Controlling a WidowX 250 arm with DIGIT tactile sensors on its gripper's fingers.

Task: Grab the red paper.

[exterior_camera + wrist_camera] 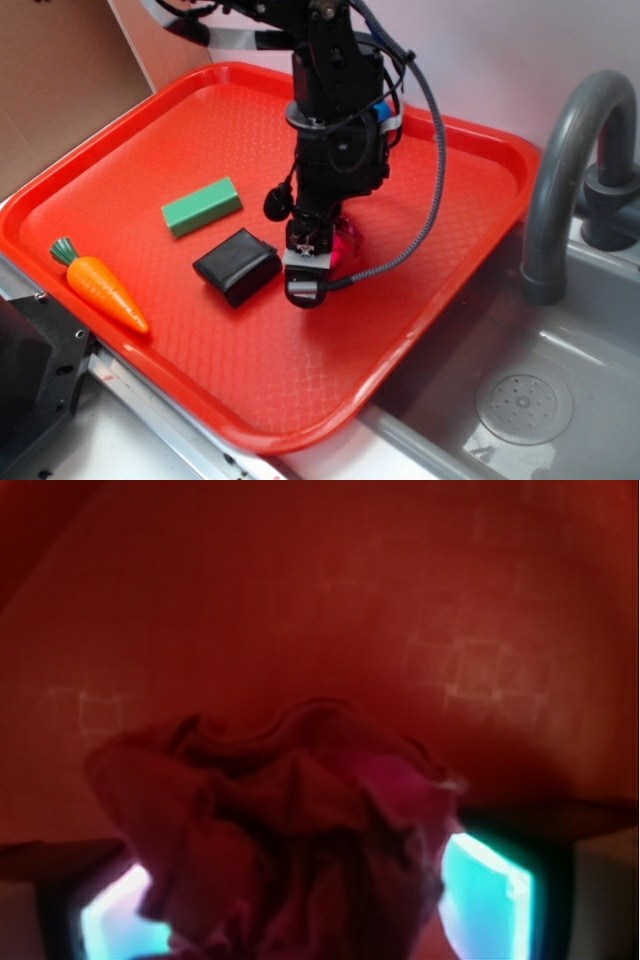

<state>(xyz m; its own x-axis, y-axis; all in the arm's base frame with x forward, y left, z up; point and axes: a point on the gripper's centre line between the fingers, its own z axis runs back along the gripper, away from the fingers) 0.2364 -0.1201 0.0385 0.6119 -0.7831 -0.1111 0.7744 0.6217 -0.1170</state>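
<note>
At frame centre, the end effector [322, 262] sat closed around the red paper [346, 248]; only lifting seemed left.

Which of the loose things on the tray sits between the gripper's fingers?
The red paper, crumpled between the gripper fingers; black block, green block and carrot lie apart.

The red paper [346, 247] [290, 830] is a dark, crinkly ball near the tray's middle, toward its right edge.

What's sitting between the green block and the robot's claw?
Nothing in a straight line, only bare tray from green block to end effector, shown in the exterior view. The black block sits just below.
</note>
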